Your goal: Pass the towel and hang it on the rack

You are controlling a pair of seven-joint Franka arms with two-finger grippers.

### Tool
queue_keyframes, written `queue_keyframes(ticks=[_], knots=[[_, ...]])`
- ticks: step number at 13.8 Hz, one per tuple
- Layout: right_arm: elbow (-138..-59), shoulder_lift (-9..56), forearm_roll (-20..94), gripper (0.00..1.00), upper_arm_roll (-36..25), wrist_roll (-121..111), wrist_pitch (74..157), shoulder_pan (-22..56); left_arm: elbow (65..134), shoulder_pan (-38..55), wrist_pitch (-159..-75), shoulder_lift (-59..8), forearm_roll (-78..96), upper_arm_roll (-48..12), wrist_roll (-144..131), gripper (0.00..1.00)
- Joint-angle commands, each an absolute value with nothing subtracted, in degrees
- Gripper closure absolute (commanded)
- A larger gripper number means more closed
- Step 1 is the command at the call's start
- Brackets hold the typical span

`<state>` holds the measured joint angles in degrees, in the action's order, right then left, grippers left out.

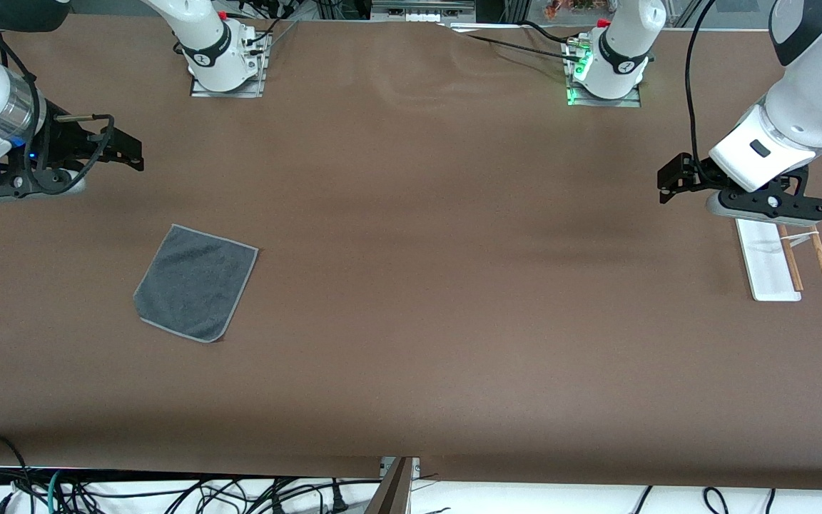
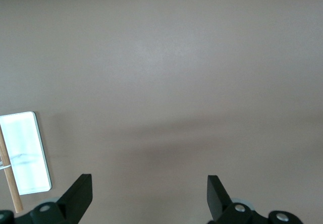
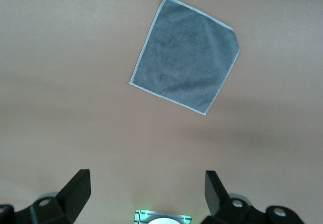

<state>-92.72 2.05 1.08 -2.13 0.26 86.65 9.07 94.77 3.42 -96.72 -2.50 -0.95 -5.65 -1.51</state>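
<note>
- The right gripper hangs over bare table at the right arm's end, its fingers pointing down at the table; the jaws stand wide apart and hold nothing.
- The left gripper hangs above the table at the left arm's end, just beside the rack, also pointing down; its jaws are spread wide and empty.
- The towel lies flat on the table toward the right arm's end, nearer the front camera than the right gripper. It sits turned at a slant, its pale stitched edges not square to the table's edges.
- The rack rests on the table at the left arm's end. Its white base and two brown rods run lengthwise toward the front camera.
</note>
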Motion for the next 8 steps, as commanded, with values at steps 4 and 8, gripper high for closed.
queue_keyframes(ticks=[4,8], knots=[[-93.43,1.23,0.26,0.00,-0.70,-0.70,86.92,7.73,94.31,3.52,-96.06,-2.02,-2.11,-5.80,-1.05,0.00],[-93.08,1.85,0.18,0.00,-0.70,-1.05,87.36,7.73,94.31,3.52,-96.06,-2.02,-2.11,-5.80,-1.06,0.00]])
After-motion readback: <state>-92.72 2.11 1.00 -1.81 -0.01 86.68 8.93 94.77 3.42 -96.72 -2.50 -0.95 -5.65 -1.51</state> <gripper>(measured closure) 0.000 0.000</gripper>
